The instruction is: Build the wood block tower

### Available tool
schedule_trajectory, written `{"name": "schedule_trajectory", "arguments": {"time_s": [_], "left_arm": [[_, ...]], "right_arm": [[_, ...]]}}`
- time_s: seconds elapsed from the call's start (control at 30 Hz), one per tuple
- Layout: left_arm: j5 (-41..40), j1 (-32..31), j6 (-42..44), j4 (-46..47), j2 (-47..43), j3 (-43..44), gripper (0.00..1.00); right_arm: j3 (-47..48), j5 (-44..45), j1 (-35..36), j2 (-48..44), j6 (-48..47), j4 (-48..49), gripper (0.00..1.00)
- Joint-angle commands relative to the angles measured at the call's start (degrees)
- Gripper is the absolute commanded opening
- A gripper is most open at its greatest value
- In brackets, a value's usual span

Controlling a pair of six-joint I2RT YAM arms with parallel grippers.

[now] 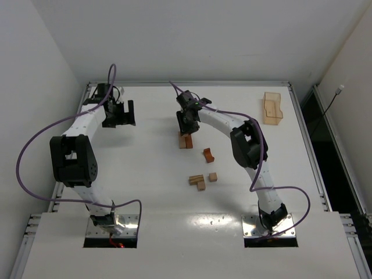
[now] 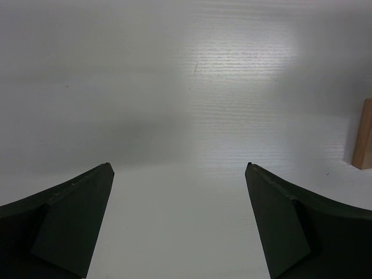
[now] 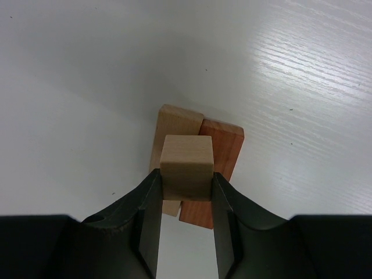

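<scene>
My right gripper [image 1: 187,125] is opening around a light tan wood block [image 3: 186,165] over the base of the tower [image 1: 185,140]. That base is a tan bar [image 3: 174,125] and a reddish-brown bar [image 3: 224,145] lying side by side on the table. I cannot tell whether the block touches them. Loose wood blocks lie nearer: a reddish notched piece [image 1: 208,155], a small cube [image 1: 213,176] and a tan cluster [image 1: 197,181]. My left gripper [image 1: 119,114] is open and empty at the far left; in its wrist view [image 2: 180,168] only bare table lies between the fingers.
A shallow light-wood tray [image 1: 271,108] stands at the back right. A tan wood edge [image 2: 363,142] shows at the right border of the left wrist view. Purple cables loop along both arms. The table's raised rim runs along the back and sides.
</scene>
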Motion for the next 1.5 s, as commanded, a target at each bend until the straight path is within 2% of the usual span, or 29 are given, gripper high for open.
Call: {"name": "schedule_trajectory", "arguments": {"time_s": [0.0, 0.07, 0.27, 0.43, 0.63, 0.8, 0.9, 0.93, 1.0, 1.13, 1.17, 1.33, 1.47], "left_arm": [[0.9, 0.9, -0.5, 0.0, -0.1, 2.3, 0.96], [0.9, 1.4, -0.5, 0.0, -0.1, 2.3, 0.96], [1.4, 1.4, -0.5, 0.0, -0.1, 2.3, 0.96], [1.9, 1.9, -0.5, 0.0, -0.1, 2.3, 0.96], [2.6, 1.9, -0.5, 0.6, -1.9, 1.2, 0.96], [3.8, 1.9, -1.1, 1.6, -4.3, -0.7, 0.96], [4.4, 1.9, -1.1, 2.2, -6.8, -3.2, 0.96], [4.9, 1.9, -1.1, 2.2, -7.4, -3.2, 0.96], [4.9, 1.9, -0.6, 2.7, -8.6, -5.2, 0.96], [6.3, 1.9, -0.1, 2.7, -11.1, -7.1, 0.96], [6.9, 1.9, -0.1, 2.7, -11.9, -7.2, 0.96], [7.5, 1.9, 1.0, 2.7, -13.2, -7.7, 0.96], [8.6, 1.9, 1.0, 2.7, -13.8, -7.7, 1.0]], "right_arm": [[2.5, 0.6, 0.4, 0.4, -0.1, 1.1, 0.3], [2.5, 0.6, 0.4, 0.4, -0.1, 1.1, 0.38], [2.5, 1.8, 0.4, 0.4, 0.5, 1.1, 0.48], [2.0, 1.2, 0.4, -2.2, -1.6, 1.7, 0.63], [-3.3, 5.0, 2.0, -10.2, -4.7, 3.1, 0.65], [-12.8, 3.2, 4.0, -21.5, -8.0, 4.5, 0.65], [-21.1, -1.3, 5.4, -27.3, -14.2, 5.7, 0.65], [-26.0, -4.2, 5.9, -31.4, -19.3, 5.7, 0.63], [-31.3, -10.5, 5.9, -35.6, -23.4, 5.7, 0.63], [-42.4, -21.7, 5.2, -43.0, -36.9, 2.3, 0.57], [-43.7, -22.9, 5.2, -45.3, -43.7, 0.2, 0.55], [-49.0, -22.4, 5.2, -49.6, -58.7, -4.3, 0.51], [-52.9, -21.0, 5.2, -51.4, -65.9, -4.3, 0.5]]}}
